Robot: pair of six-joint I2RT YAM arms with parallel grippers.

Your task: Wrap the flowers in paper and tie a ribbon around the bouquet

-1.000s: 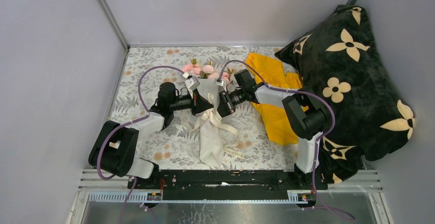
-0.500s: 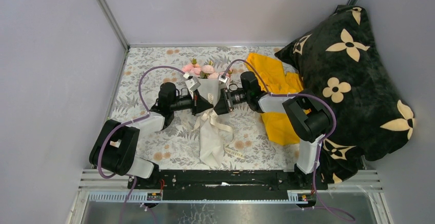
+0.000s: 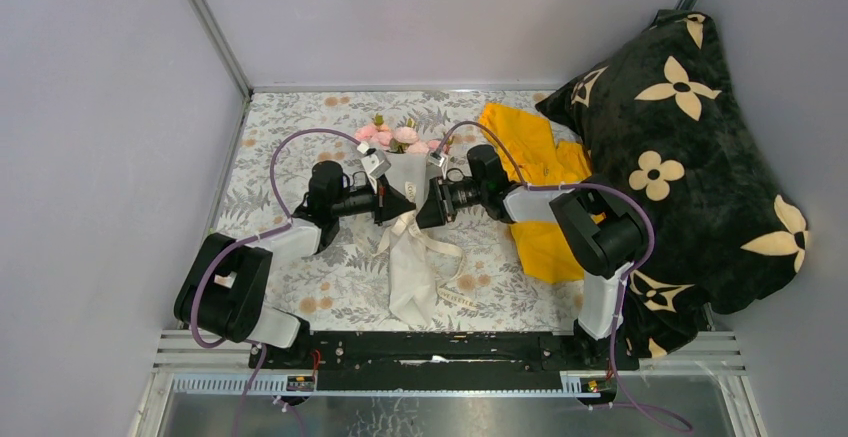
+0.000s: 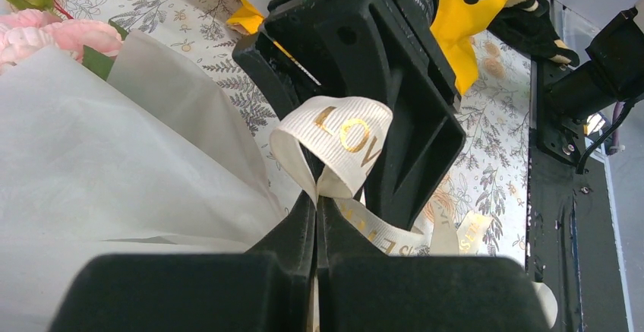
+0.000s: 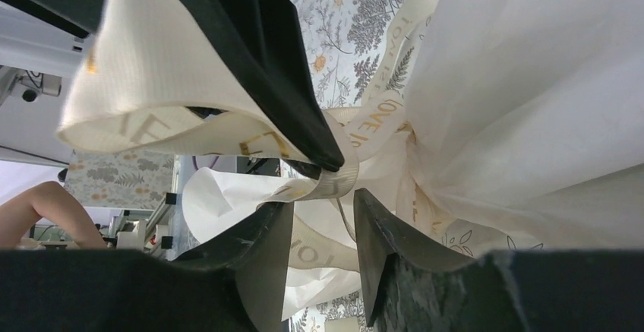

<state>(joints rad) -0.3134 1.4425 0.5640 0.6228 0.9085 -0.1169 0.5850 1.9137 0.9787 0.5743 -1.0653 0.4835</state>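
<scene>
Left wrist view: left gripper (image 4: pixel 315 201) clamped on ribbon (image 4: pixel 349 131) loop at bouquet (image 4: pixel 114 157); right gripper (image 5: pixel 323 203), jaws apart, beside it.

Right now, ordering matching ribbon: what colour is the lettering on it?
Gold, on cream ribbon; clearest in the left wrist view.

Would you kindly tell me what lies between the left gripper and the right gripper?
Between the left gripper and the right gripper lies a loop of the ribbon, as the left wrist view shows.
</scene>
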